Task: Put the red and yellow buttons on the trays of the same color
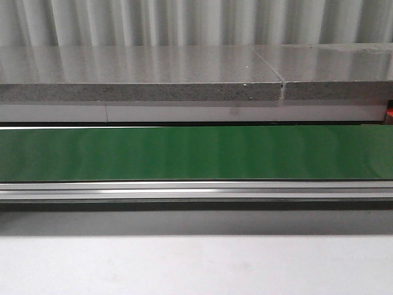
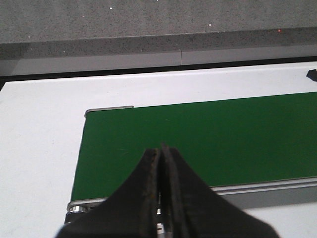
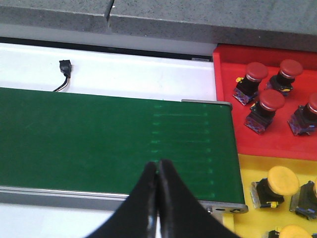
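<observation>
Waiting over the bare green belt (image 3: 114, 144), both the left gripper (image 2: 161, 148) and right gripper (image 3: 158, 163) have fingers pressed together; a button arriving could slip past toward the red tray (image 3: 225, 94) at 2 o'clock before they part.

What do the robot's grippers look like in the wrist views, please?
Only the fingers show. The left gripper has two black fingers that taper from a broad base to a narrow tip, with worn, scuffed inner edges and a bit of bare metal at the base. The right gripper has the same black tapered fingers. No cables or markings show.
</observation>
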